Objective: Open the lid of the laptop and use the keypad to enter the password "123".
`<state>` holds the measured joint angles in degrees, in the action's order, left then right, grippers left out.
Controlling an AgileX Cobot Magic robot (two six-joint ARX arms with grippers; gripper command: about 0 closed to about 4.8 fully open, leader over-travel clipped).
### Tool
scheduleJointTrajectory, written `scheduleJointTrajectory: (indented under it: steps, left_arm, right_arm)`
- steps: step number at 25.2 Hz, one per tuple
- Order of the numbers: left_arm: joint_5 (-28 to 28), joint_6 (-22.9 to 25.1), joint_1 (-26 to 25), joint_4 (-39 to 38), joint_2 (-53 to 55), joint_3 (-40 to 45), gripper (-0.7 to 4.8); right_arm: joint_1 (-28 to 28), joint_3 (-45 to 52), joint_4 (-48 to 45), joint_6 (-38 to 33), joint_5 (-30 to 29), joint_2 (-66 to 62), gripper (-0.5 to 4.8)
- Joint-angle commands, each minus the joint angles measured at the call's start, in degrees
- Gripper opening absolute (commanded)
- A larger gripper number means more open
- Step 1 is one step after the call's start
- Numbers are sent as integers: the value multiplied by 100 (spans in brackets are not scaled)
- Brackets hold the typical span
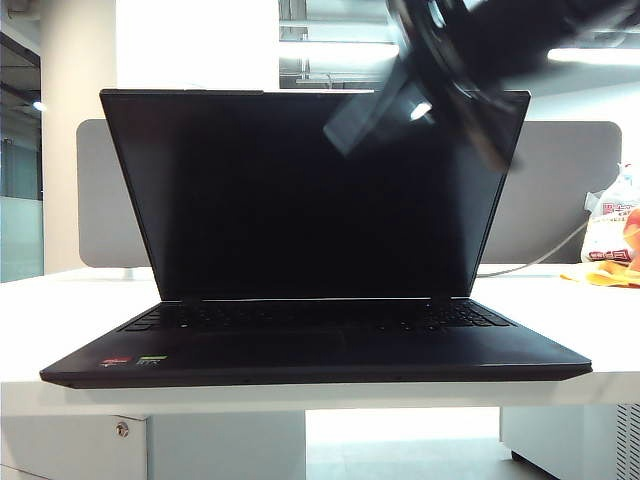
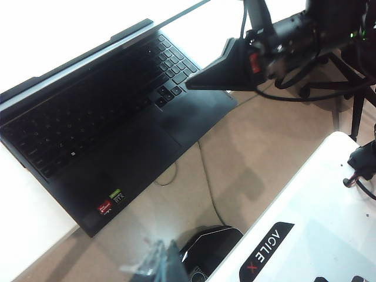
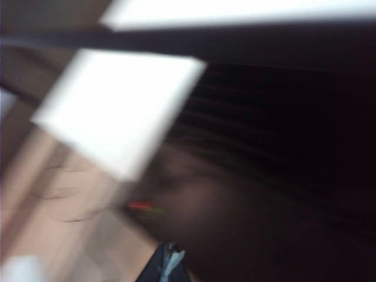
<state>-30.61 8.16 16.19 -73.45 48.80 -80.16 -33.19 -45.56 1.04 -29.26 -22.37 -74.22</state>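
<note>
The black laptop point(image 1: 300, 350) sits on the white table with its lid point(image 1: 250, 190) raised and the screen dark. Its keypad point(image 1: 468, 316) is the block of keys at the keyboard's right end, also visible from the left wrist camera as keypad point(image 2: 176, 59). My right gripper point(image 1: 345, 135) is blurred in front of the screen's upper right, fingers shut to a point. In the left wrist view the right gripper point(image 2: 189, 86) hangs above the keyboard's right front corner beside the keypad. My left gripper point(image 2: 161, 261) is shut and empty, off the table's front over the floor. The right wrist view is blurred; the right gripper point(image 3: 170, 259) shows pressed together.
A grey divider board point(image 1: 560, 190) stands behind the laptop. A plastic bag point(image 1: 612, 240) and a white cable point(image 1: 540, 255) lie at the table's right. The white robot base point(image 2: 305, 235), a black device point(image 2: 211, 244) and a tripod point(image 2: 352, 88) are near the floor.
</note>
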Motion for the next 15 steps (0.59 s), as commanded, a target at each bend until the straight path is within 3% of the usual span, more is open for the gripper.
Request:
scheduleJointTrajectory:
  steps: [1, 15]
  left_arm:
    - [157, 37, 4, 17, -7, -31, -6]
    - [210, 35, 4, 35, 177, -31, -6]
  right_arm:
    - [-9, -81, 125, 789, 946, 92, -3]
    - [-9, -284, -22, 1749, 2409, 87, -3]
